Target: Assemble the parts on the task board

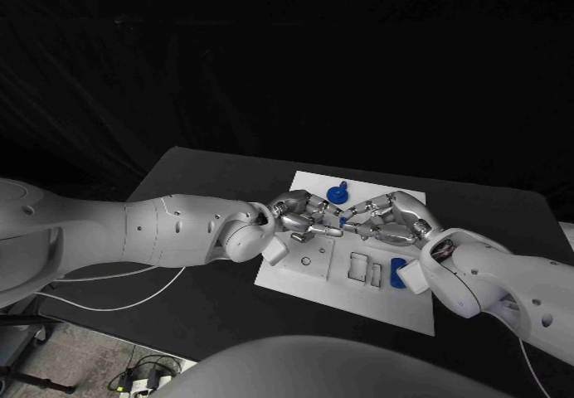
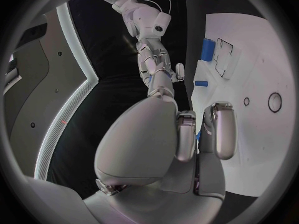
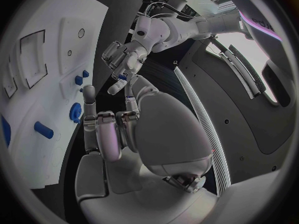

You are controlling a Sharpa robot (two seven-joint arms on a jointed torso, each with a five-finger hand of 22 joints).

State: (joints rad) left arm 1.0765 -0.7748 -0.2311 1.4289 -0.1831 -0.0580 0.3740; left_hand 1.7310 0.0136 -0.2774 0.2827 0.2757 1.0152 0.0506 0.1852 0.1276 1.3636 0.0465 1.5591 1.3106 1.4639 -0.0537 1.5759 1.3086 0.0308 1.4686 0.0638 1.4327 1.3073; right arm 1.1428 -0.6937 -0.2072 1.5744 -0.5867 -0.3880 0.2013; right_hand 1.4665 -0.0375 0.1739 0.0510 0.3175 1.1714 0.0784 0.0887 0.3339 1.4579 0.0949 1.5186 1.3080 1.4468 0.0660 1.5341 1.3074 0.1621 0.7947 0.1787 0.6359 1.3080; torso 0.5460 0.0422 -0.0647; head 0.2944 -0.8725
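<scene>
Head view: both robot hands meet over the far half of the white task board [image 1: 347, 290] on the black worktop [image 1: 203, 178]. The left robot hand [image 1: 297, 217] and right robot hand [image 1: 389, 220] have fingers curled in around a small blue part [image 1: 343, 221] between them; which one actually grips it, I can't tell. I count three blue parts here: that one, a round knob [image 1: 338, 194] by the far edge, and a block [image 1: 397, 272] near the right wrist.

Left wrist view: two blue parts on the board, the block [image 2: 207, 47] and a small peg [image 2: 201, 83], beside open rectangular slots [image 2: 224, 57].

Right wrist view: the round knob [image 3: 75, 112], a peg [image 3: 44, 129] and two little studs [image 3: 79, 79].

My guess is it's early to midway: several slots look unfilled.
</scene>
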